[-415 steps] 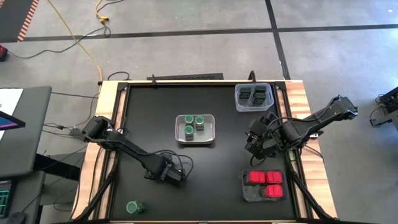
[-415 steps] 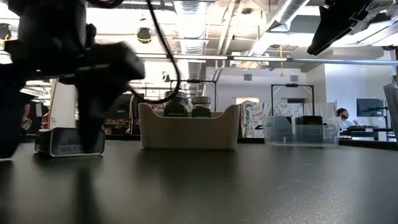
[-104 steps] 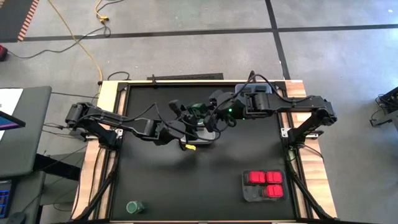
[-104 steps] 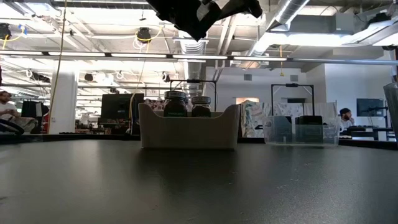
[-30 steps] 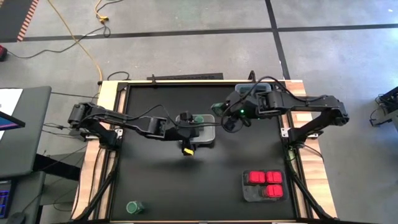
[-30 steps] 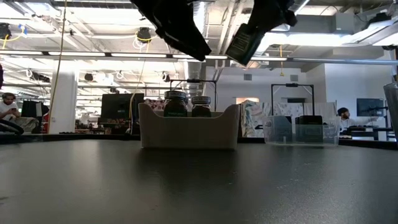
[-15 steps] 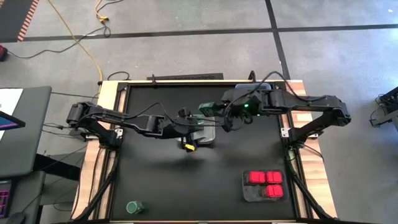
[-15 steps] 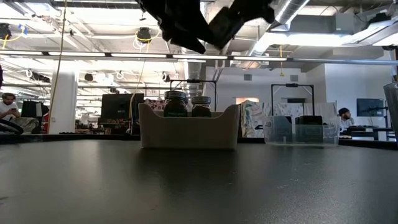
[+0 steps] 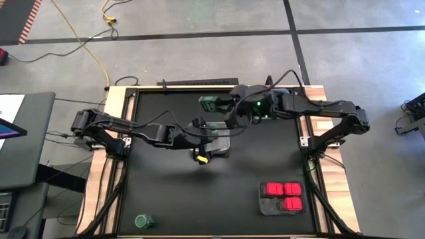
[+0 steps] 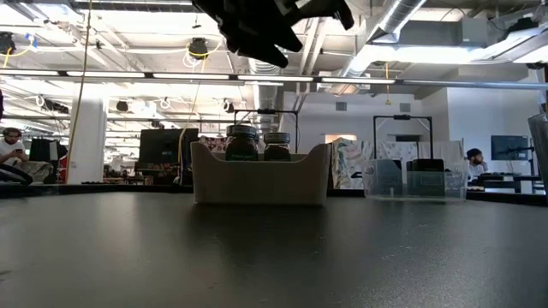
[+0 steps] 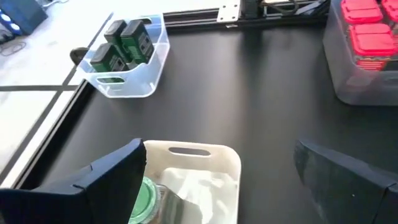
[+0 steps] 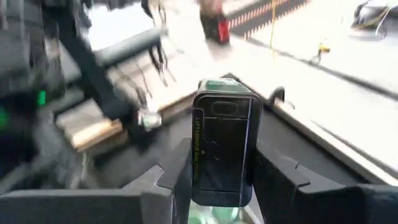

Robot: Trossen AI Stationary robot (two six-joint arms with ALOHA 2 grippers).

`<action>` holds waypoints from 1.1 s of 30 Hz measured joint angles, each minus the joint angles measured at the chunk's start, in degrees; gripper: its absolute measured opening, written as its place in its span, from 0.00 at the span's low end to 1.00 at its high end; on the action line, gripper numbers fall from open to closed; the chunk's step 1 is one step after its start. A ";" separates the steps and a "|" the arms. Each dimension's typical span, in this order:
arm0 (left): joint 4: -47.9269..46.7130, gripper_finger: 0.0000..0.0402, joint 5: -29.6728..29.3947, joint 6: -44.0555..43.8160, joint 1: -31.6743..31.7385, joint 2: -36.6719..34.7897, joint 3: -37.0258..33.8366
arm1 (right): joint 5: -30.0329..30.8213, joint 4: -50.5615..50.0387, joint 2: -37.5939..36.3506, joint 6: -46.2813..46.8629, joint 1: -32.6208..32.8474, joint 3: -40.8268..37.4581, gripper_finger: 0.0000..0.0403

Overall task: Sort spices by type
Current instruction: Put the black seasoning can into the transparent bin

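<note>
Between the right gripper's (image 12: 217, 180) fingers sits a dark squarish tin (image 12: 222, 146) with a greenish top, clamped upright by its lower sides; in the high view the same tin (image 9: 208, 102) is carried clear above the desk (image 9: 159, 192), beyond the white tray (image 11: 196, 163) of green-lidded jars (image 9: 211, 126).

Left gripper (image 9: 199, 133): fingers spread wide and empty, hovering directly over the white tray, a jar lid (image 11: 144, 193) just beside one finger.

Risks, as judged:
- The tin is near, but not over, the clear tray (image 11: 127, 62) holding its matching dark tins (image 11: 123, 45). A release here would put it on the desk or among the jars, mis-sorting it.
- Both arms crowd the same area over the white tray; a crossing move could bring them into contact.
- The grip covers only the tin's lower part; a quick swing could tilt it.

Remaining stock: red boxes (image 9: 282, 196) are in their grey tray, well apart; one green-lidded jar (image 9: 143, 220) stands alone on the desk, unsorted.
</note>
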 joint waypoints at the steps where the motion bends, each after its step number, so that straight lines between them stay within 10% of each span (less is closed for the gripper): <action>1: -0.09 0.96 0.04 -0.21 -0.10 0.00 0.00 | 0.09 1.53 -0.04 0.11 -0.42 0.01 0.40; 13: -12.42 0.96 -0.43 -6.52 -1.70 -5.33 -1.42 | 3.42 -14.63 -5.76 0.40 -6.33 0.09 0.40; 33: 7.85 0.96 5.42 -11.10 -1.67 -36.81 -30.16 | 9.52 -46.85 -21.89 5.79 1.81 -9.71 0.40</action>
